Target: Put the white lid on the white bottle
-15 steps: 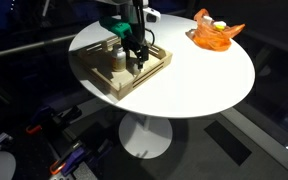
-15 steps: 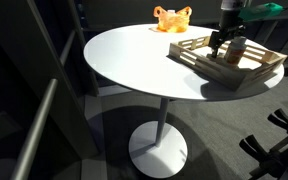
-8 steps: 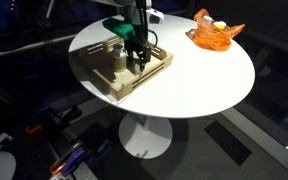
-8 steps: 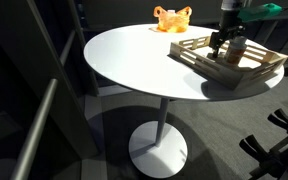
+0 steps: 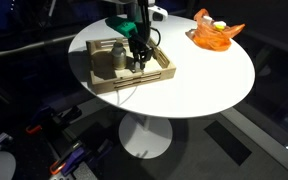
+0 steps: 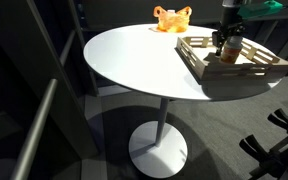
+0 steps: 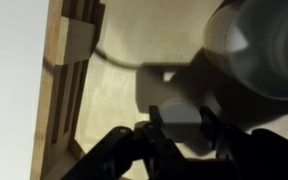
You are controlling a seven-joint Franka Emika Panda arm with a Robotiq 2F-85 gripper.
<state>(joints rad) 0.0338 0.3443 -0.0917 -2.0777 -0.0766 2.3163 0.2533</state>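
Observation:
The white lid point(image 7: 180, 121) lies on the floor of the wooden tray point(image 7: 66, 90), and my gripper point(image 7: 181, 113) is shut on it, one dark finger on each side. Right behind it, the white bottle point(image 7: 259, 50) fills the upper right of the wrist view. In both exterior views the gripper point(image 5: 139, 57) point(image 6: 223, 46) reaches straight down into the tray point(image 5: 134, 86) point(image 6: 239, 73). The bottle point(image 5: 106, 62) point(image 6: 235, 47) stands upright beside it. The lid itself is mostly hidden by the fingers in those views.
The tray sits on a round white table point(image 5: 204, 85) point(image 6: 134, 60) with a pedestal foot. An orange thing point(image 5: 216, 36) point(image 6: 171, 18) holding a white object lies near the table's far edge. Dark floor and equipment surround the table.
The jaws have closed from open onto the white lid. The wooden tray has turned and shifted on the table under the gripper.

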